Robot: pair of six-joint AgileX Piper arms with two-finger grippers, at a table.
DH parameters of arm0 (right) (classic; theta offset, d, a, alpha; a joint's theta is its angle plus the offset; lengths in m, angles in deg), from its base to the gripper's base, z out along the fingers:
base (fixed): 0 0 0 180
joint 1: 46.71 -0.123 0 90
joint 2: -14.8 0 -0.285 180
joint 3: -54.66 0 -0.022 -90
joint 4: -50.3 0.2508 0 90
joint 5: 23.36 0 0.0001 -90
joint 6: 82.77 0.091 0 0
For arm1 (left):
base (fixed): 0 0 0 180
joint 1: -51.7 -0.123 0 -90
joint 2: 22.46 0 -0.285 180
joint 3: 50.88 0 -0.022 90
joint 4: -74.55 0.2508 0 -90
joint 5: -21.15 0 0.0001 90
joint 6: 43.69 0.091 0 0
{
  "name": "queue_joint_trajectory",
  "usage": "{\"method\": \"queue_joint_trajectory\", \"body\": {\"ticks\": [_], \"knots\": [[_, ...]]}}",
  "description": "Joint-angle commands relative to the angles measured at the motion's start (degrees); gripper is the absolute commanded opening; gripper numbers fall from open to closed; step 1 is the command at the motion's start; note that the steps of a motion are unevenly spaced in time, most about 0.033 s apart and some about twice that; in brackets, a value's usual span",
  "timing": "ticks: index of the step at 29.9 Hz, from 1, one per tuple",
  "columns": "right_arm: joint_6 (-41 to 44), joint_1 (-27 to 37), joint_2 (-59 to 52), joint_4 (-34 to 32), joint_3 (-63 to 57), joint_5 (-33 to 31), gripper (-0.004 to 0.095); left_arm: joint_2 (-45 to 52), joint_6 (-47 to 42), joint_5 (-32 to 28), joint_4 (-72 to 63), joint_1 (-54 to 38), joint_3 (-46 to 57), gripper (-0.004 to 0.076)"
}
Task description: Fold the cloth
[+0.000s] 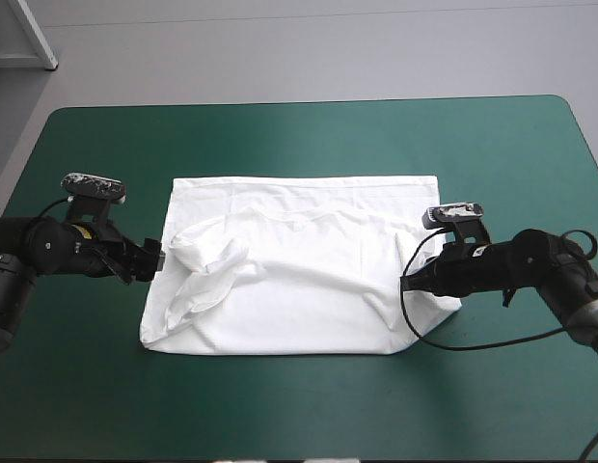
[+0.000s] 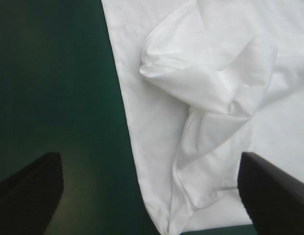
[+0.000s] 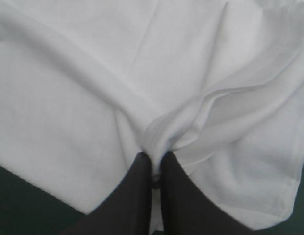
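The T-shirt (image 1: 309, 280) lies mid-surface on the teal-green surface (image 1: 280, 135), roughly a wide rectangle. Its far edge is straight, and a second layer lies over the middle.

Just beside the T-shirt's left edge, the left end effector (image 1: 149, 258) is raised with its black fingers (image 2: 34, 186) spread wide and nothing between them. One finger is over bare cover and the other is over the cloth's near left part. Inside that left edge, a sleeve (image 2: 211, 83) is bunched into a loose, puffed twist instead of lying flat.

At the T-shirt's right edge, the right end effector (image 3: 154, 159) is pinching a raised ridge of cloth, its fingers all but together. Creases run from the pinch toward the T-shirt's centre. I cannot tell whether it holds one layer or several, because the fold hides the edges.

The step in hand looks like a side fold. The right side is gripped and ready to be carried inward, while the left side has not yet been taken. Next, the left end effector probably has to close on the left edge or the sleeve, so that both sides move together or the sleeve is laid flat first.

The main obstacle is the bunched sleeve, which would leave a lump under any layer laid over it. Nothing else on the surface near the T-shirt appears to block either arm.
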Motion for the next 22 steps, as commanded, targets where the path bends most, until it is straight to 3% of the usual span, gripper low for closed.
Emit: {"method": "queue_joint_trajectory", "body": {"ticks": [1, 5, 8, 13, 15, 22], "knots": [[-2.33, 0.3, 2.48, 2.21, 2.06, -0.65, -0.0015, 1.28, -0.46, -1.89, -0.93, 0.45, -1.89, 0.0704], [-4.48, 0.3, 5.02, 3.37, 2.06, -1.88, 0.0006, 1.28, -0.46, -1.89, -0.93, 0.45, -1.89, 0.0704], [-6.99, 0.3, 5.42, 4.64, 2.06, -2.39, 0.0114, 1.28, -0.46, -1.89, -0.93, 0.45, -1.89, 0.0704], [-8.67, 0.3, 5.42, 6.29, 2.06, -2.77, 0.0524, 1.28, -0.46, -2.2, -0.93, 0.45, -1.89, 0.0704], [-8.67, 0.3, 5.42, 6.42, 2.32, -3.9, 0.0639, 1.28, -0.46, -2.25, -0.93, 0.45, -1.89, 0.0704], [-2.66, 0.3, 0.88, 1.63, 8.44, -10.89, 0.0671, 1.28, -0.46, -1.56, -0.93, 0.45, -1.89, 0.0704]]}}
